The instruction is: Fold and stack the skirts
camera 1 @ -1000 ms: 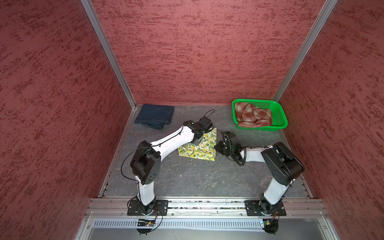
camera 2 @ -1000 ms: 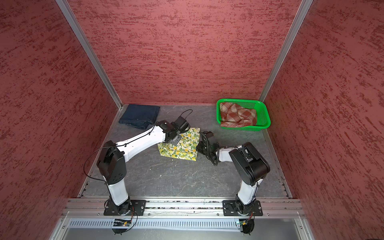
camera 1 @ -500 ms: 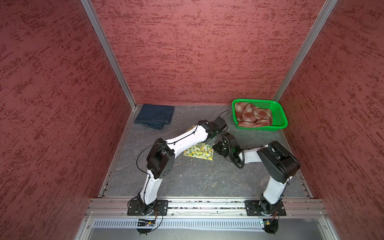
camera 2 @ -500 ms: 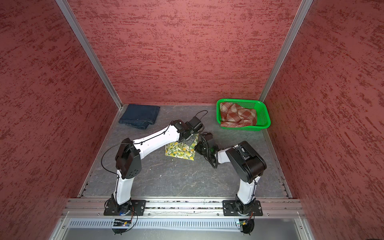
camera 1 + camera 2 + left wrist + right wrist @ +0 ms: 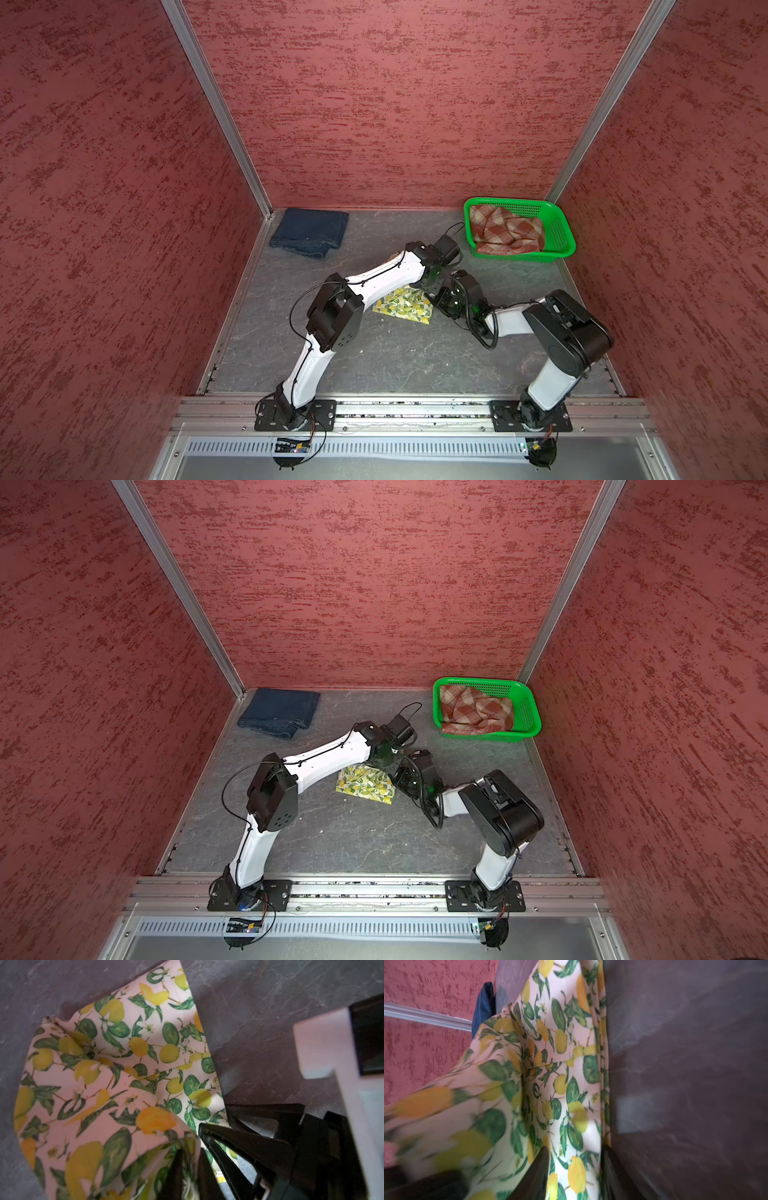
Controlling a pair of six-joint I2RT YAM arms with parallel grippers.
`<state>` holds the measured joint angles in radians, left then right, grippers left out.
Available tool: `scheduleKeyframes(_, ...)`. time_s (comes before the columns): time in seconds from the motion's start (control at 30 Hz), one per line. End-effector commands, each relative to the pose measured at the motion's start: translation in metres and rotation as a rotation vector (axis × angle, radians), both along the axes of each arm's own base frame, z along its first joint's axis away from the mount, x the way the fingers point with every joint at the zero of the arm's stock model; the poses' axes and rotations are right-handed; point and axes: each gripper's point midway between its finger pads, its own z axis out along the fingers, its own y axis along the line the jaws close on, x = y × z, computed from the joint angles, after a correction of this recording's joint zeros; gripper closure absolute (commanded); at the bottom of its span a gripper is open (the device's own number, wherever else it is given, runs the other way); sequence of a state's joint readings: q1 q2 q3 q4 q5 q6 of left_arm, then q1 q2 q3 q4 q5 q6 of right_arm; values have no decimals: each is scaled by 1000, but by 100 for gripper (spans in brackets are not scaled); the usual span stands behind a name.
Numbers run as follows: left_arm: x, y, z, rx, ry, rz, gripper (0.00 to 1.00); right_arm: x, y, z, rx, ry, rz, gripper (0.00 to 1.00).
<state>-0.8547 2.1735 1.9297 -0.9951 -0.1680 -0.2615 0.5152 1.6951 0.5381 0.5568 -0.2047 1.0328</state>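
The lemon-print skirt (image 5: pixel 401 307) (image 5: pixel 365 785) lies folded small on the grey floor at mid-table. Both grippers meet at its right edge. My left gripper (image 5: pixel 432 284) (image 5: pixel 191 1153) points down, its jaws a little apart with the skirt's hem (image 5: pixel 190 1142) still between them. My right gripper (image 5: pixel 441 297) (image 5: pixel 575 1149) reaches in from the right, jaws open wide around the cloth edge (image 5: pixel 577 1167). The navy denim skirt (image 5: pixel 309 232) (image 5: pixel 278 712) lies folded in the back left corner. The plaid skirt (image 5: pixel 507 232) (image 5: pixel 476 712) sits crumpled in the basket.
The green basket (image 5: pixel 560 235) (image 5: pixel 528 712) stands at the back right by the wall. Red textured walls close in three sides. My left arm's elbow (image 5: pixel 334 316) hangs over the floor left of the lemon skirt. A metal rail (image 5: pixel 415 409) runs along the front.
My left gripper swept right over the lemon skirt with its edge, folding it narrower, and met the right gripper. Both jaws, shut before, have parted.
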Motion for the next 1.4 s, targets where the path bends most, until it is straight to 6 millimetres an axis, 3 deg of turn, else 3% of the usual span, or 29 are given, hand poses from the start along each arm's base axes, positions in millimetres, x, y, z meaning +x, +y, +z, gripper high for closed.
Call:
scheduleKeyframes(0.0,12,-18,13,-113,-4,34,50,-6,-21,-1,-25,13,-81,50)
scheduleKeyframes(0.13,17,-35,54,-249,-52,17,25,-15,-43,-4,-52,32,-124,49)
scheduleKeyframes(0.27,13,-57,110,-448,-97,-38,17,-19,-61,-7,-64,39,-153,48)
scheduleKeyframes(0.33,10,-58,134,-517,-119,-51,14,-18,-64,-3,-78,24,-145,46)
scheduleKeyframes(0.43,9,-42,143,-522,-124,-28,13,-10,-61,13,-122,-40,-95,40)
scheduleKeyframes(0.57,13,10,121,-441,-104,87,13,1,-58,28,-215,-133,-16,37)
scheduleKeyframes(0.6,14,25,115,-431,-96,121,14,4,-56,44,-221,-194,-2,36)
scheduleKeyframes(0.7,12,65,95,-415,-64,199,15,10,-53,66,-249,-298,31,35)
scheduleKeyframes(0.87,10,107,73,-419,-20,280,16,14,-38,94,-268,-433,102,37)
scheduleKeyframes(1.13,-16,133,40,-406,48,318,20,34,-10,116,-339,-512,233,41)
scheduleKeyframes(1.17,-22,135,33,-411,60,322,21,37,-6,106,-363,-490,259,41)
scheduleKeyframes(1.37,-43,138,-8,-449,114,362,22,39,15,101,-448,-501,350,40)
